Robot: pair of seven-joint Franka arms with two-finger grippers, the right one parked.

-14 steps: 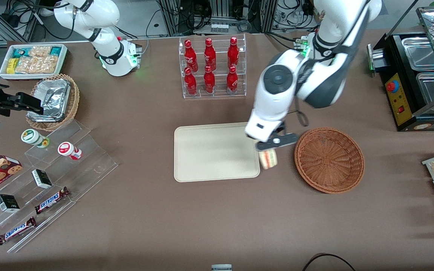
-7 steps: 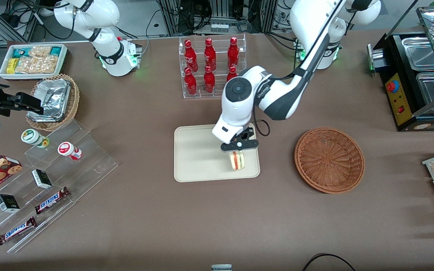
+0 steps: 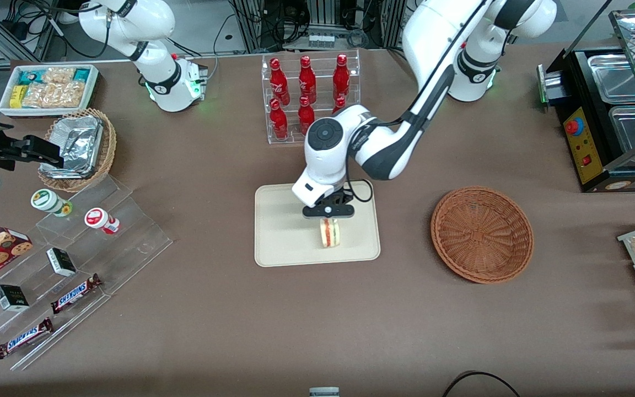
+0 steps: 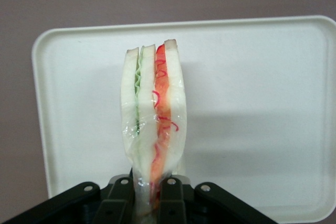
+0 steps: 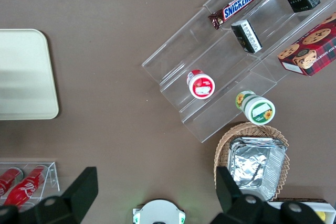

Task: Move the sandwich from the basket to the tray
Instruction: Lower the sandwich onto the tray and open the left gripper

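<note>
My left gripper (image 3: 329, 219) hangs over the cream tray (image 3: 279, 231), shut on the wrapped sandwich (image 3: 329, 233). The sandwich points down toward the tray's middle, its white bread and red, orange and green layers showing edge-on (image 4: 154, 114). Both black fingers (image 4: 119, 203) pinch the sandwich's narrow end. The tray (image 4: 252, 103) fills the view under the sandwich. I cannot tell whether the sandwich touches the tray. The reddish-brown wicker basket (image 3: 482, 234) sits beside the tray toward the working arm's end, with nothing in it.
A clear rack of red bottles (image 3: 309, 96) stands farther from the camera than the tray. A tan basket with foil containers (image 3: 79, 148), a white snack bin (image 3: 47, 88) and clear steps with candy bars (image 3: 75, 259) lie toward the parked arm's end. A black food warmer (image 3: 609, 116) stands toward the working arm's end.
The gripper carried the sandwich from the gap between basket and tray to over the tray's middle, and the arm stretched out after it.
</note>
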